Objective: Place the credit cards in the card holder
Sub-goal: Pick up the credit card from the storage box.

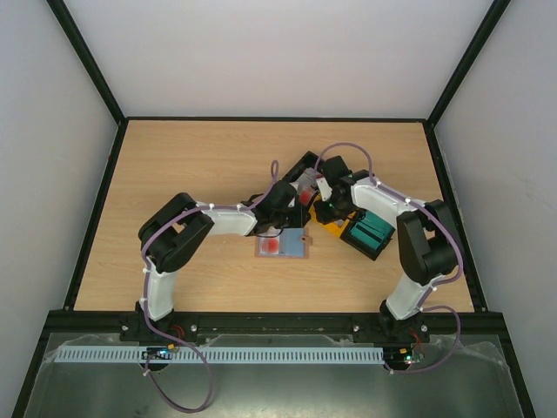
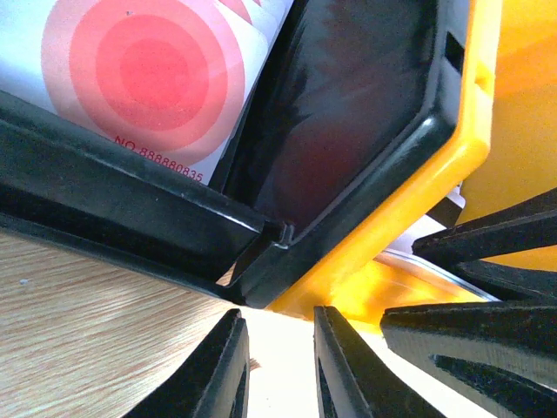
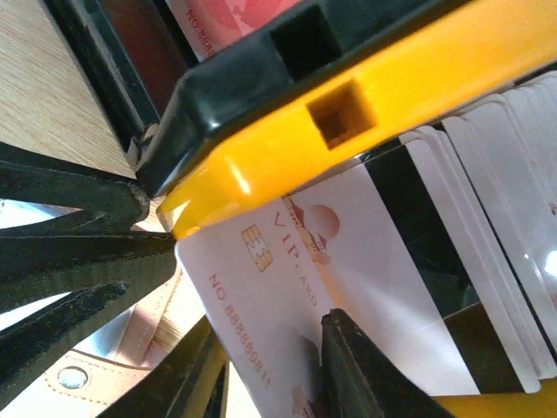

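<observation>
1. Overhead view: soft, even, bright light. The pale wood-grain tabletop [image 1: 174, 165] carries only faint, short shadows.
2. Left wrist view: very close and softly focused, with a blown-out white patch at the bottom and sheen on the glossy yellow plastic tray [image 2: 474, 113].
3. Right wrist view: the white red-printed plastic card [image 3: 287, 261] is fairly sharp, while the foreground is dark and blurred.

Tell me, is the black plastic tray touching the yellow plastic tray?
Touching. The right wrist view shows the black plastic tray lying flush against the yellow plastic tray along its rim, with no gap between them.
</observation>
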You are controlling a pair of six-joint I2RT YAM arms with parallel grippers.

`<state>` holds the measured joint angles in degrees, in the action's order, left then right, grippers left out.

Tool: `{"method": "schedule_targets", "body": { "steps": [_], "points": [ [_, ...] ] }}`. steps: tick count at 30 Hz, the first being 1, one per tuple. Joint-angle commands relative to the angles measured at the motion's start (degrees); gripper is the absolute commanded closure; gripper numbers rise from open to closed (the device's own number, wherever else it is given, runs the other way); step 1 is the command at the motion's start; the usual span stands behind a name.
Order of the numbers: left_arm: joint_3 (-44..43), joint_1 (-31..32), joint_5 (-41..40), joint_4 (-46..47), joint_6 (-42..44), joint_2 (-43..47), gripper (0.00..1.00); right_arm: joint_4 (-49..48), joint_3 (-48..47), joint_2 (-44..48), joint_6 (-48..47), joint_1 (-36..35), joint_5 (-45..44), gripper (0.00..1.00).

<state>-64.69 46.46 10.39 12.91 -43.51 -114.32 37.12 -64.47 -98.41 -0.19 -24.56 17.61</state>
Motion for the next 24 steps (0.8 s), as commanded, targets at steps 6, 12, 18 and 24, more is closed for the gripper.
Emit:
{"method": "schedule_targets", "body": {
  "steps": [6, 12, 18, 24],
  "points": [
    [-1.2, -0.5, -0.6, -0.1, 1.1, -1.6, 0.76, 2.7, 0.2, 2.2, 1.8, -0.5, -0.6, 0.79],
    [-1.2, -0.5, -0.5, -0.1, 1.1, -1.6, 0.76, 1.8, 0.1, 3.9, 2.4, -0.5, -3.7, 0.92],
    [-0.7, -0.5, -0.3, 0.5, 1.1, -0.4, 0.74, 0.2, 0.0, 6.5, 3.4, 0.2, -8.7, 0.98],
    [-0.1, -0.5, 1.5, 1.9, 1.5, 1.4, 0.64, -3.1, 0.7, 10.2, 6.2, 2.1, -13.2, 0.98]
  ]
}}
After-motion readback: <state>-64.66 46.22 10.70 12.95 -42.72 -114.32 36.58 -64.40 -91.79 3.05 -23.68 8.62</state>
